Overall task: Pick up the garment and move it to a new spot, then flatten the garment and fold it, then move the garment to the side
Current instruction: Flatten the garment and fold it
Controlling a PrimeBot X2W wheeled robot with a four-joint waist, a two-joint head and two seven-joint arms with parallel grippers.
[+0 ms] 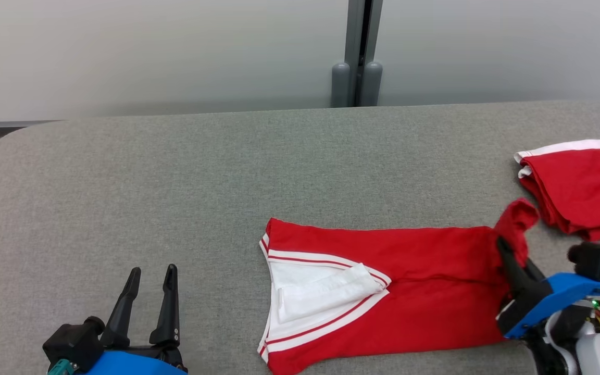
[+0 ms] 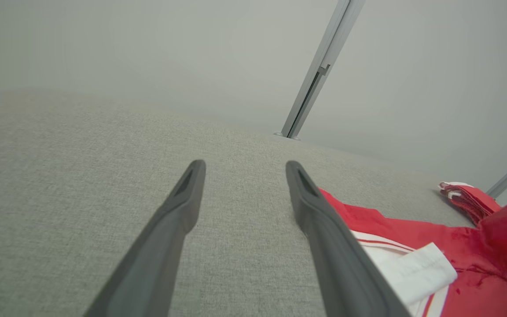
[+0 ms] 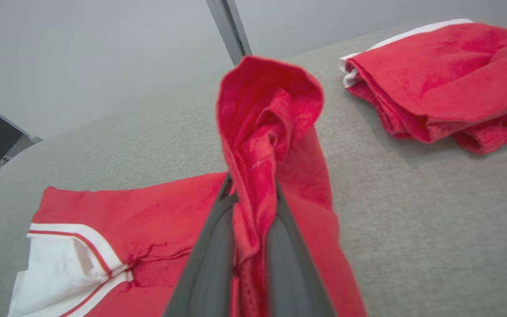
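Our left gripper [image 1: 149,284] hovers at lower left, fingers spread and empty. Our right gripper [image 1: 511,255] pinches the right end of the red shirt [image 1: 425,271], lying partly folded on the grey table [image 1: 175,182]. We judge folding unfinished; moving it aside remains.

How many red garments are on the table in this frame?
2. The spread garment lies at the near middle of the table, its right end pinched in the right gripper; the folded garment sits at the table's right edge. None seems hidden.
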